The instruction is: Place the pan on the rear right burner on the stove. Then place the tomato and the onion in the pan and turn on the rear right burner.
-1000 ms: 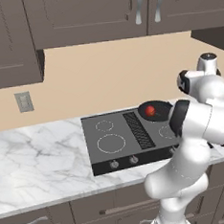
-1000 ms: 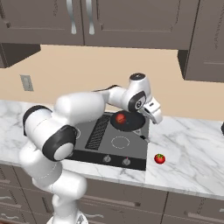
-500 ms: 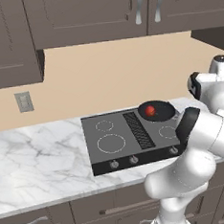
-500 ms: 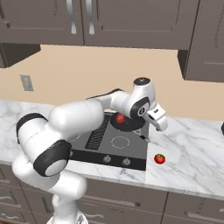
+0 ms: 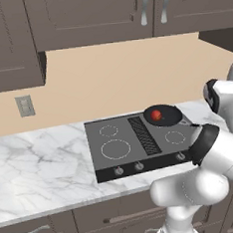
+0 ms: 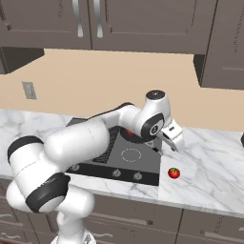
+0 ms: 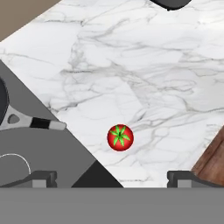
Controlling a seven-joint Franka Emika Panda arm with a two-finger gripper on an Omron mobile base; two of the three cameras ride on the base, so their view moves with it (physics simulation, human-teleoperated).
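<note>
Since the earlier frames your arm has swung right, off the pan (image 5: 162, 115) and out over the bench (image 7: 131, 70); the pincer (image 7: 112, 178) now hangs spread and empty above the tomato (image 7: 120, 137). The tomato is a small glossy red ball with a green star-shaped stem top, lying on white, grey-veined marble just beside the stove (image 5: 141, 144). The stove is flat and dark grey, with white dashed rings, a ribbed black centre grille and small round knobs. The pan, round, shallow and black, sits on the rear right burner and holds the onion (image 5: 156, 115), a duller red ball. You can read no writing anywhere.
</note>
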